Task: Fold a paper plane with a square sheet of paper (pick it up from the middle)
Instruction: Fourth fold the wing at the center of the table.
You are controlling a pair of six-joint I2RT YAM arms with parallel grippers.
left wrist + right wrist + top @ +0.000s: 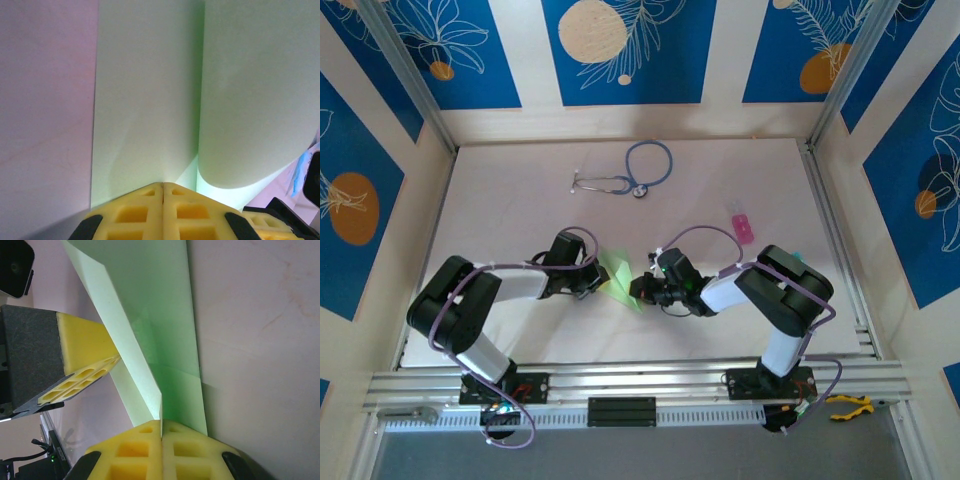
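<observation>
Here the square sheet of paper (619,277) stands up in a ridge on the near side of the stethoscope (630,170), well apart from it. The left gripper (600,281) presses against the paper and the right gripper (640,292) pinches a paper edge, pads squeezed tight together. Bare table (520,210) lies all around the stethoscope. The right wrist view shows a sharp crease; the left wrist view shows a soft curl.

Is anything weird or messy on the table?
The green paper, pinched by the right hand, has one flap curling up. A stethoscope, useless for folding, lies at the table's far side, and yellow pliers sit off the table by the right arm's base.
</observation>
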